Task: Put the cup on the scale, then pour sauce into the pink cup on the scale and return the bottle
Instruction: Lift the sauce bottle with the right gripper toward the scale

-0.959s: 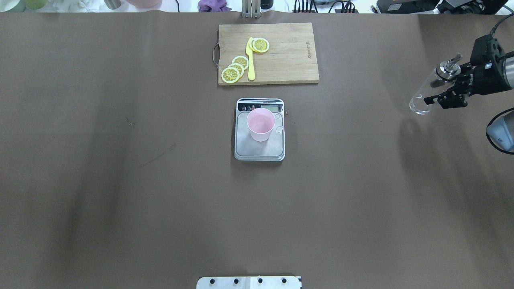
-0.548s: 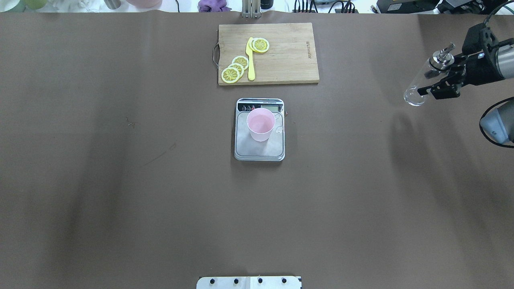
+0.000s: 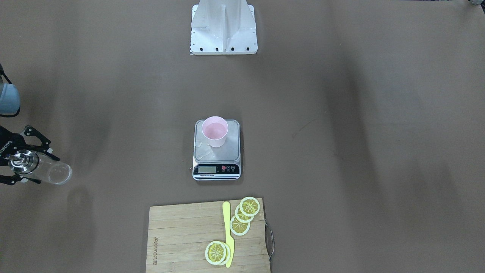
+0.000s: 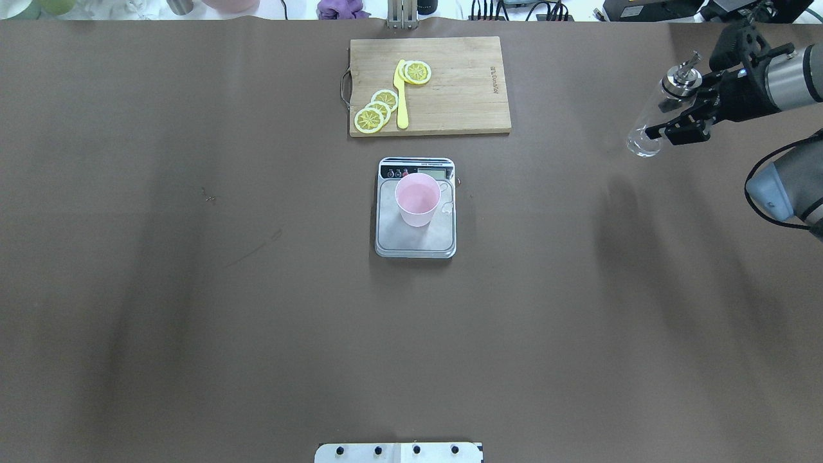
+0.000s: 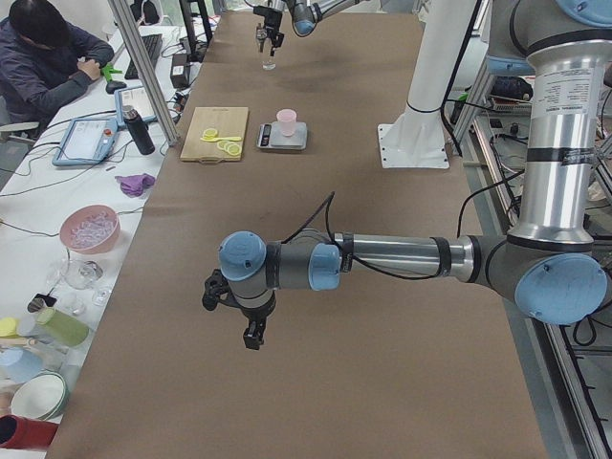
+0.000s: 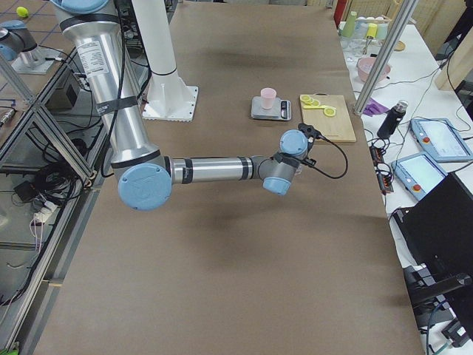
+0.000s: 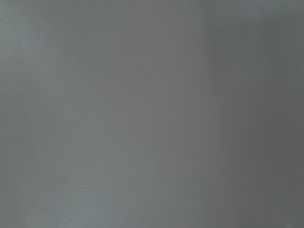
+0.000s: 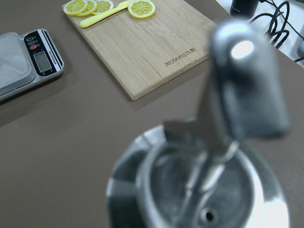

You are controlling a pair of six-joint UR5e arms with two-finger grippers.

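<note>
Cup (image 4: pixel 418 199) stands upright on the scale (image 4: pixel 415 245), roughly mid-platform. The scale sits at the middle of the worktop (image 4: pixel 193 289), display strip on the side away from the robot. Glossy clear patches show on the platform beside the cup (liquid or glare, cannot tell). The cup's inside reads plain pink; fill level is not readable.

Right gripper (image 4: pixel 683 110) is clamped across the bottle (image 4: pixel 643 138), fingers on the upper body just below the metal pourer cap (image 4: pixel 680 76). The bottle is held in the air over the far right part of the worktop, well apart from the scale. In the overhead view it is tilted, cap toward the far edge, base lower and inward. Its shadow falls on the worktop apart from it. The glass looks see-through along its length. In the right wrist view the blurred cap and spout fill the foreground.

Cutting board (image 4: pixel 463 96) lies beyond the scale, carrying lemon slices (image 4: pixel 378 110) and a yellow knife (image 4: pixel 402 103).

Left gripper (image 5: pixel 253 337) hangs pointing down over bare worktop at the robot's left end. It shows only in a side view, so whether it is released or clenched cannot be told.
</note>
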